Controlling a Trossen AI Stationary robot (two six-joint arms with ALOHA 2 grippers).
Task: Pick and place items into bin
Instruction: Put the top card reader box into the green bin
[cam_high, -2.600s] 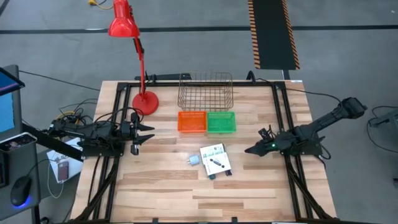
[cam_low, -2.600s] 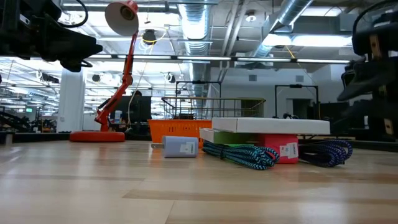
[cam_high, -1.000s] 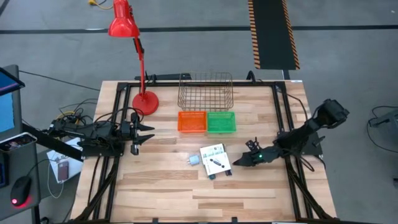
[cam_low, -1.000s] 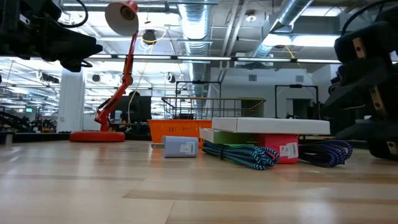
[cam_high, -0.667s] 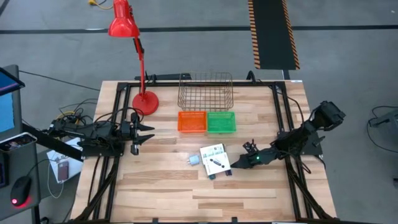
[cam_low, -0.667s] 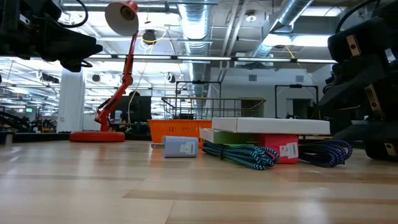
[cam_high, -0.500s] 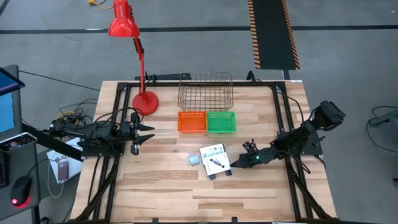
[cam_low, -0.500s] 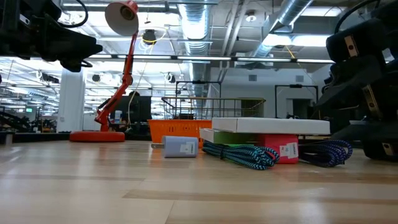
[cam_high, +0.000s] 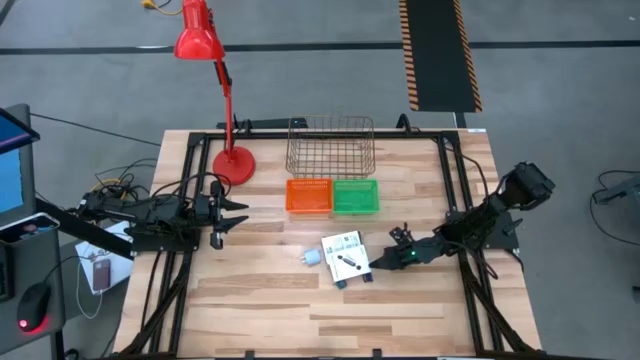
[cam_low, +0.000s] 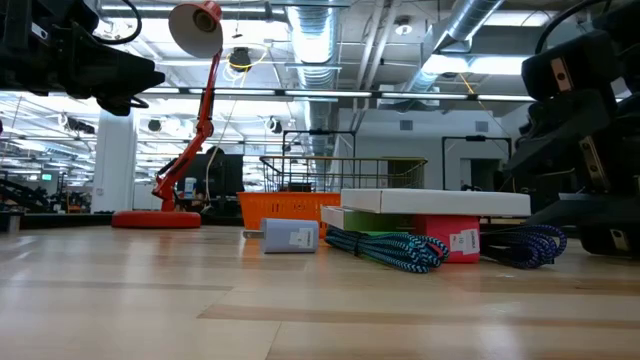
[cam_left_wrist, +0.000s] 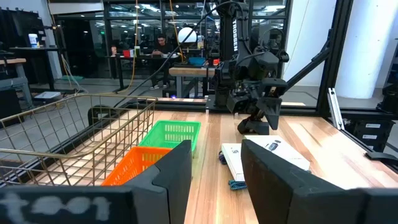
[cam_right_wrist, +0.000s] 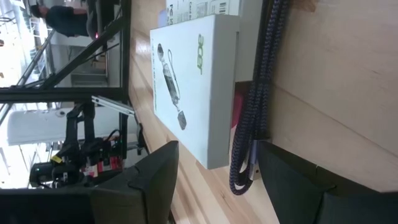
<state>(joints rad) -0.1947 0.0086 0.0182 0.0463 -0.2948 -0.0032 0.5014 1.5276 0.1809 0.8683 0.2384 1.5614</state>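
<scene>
1. The right gripper (cam_high: 381, 262) sits low at the centre-right of the overhead frame, just beside the right edge of the white box (cam_high: 351, 260). Its jaws are half open; the wrist view shows the box (cam_right_wrist: 199, 87) and a dark blue braided cable (cam_right_wrist: 255, 99) in the gap.
2. The items lie clustered at the middle of the table: the white box on a second printed box (cam_high: 340, 243), a pale blue-grey charger block (cam_high: 311, 257) to their left, and a teal braided cable (cam_low: 395, 250) and a pink pack (cam_low: 455, 243) seen in the low view.
3. To grip well, I judge it should close on one piece only, the box edge or the cable, and lift clear before swinging towards the wire basket (cam_high: 331, 145), orange bin (cam_high: 309, 195) or green bin (cam_high: 356, 195) above.
4. Green lettering on the box reads like "acer"; other print is too small.
5. The left gripper (cam_high: 236, 214) waits at mid-left, fingers apart.
</scene>
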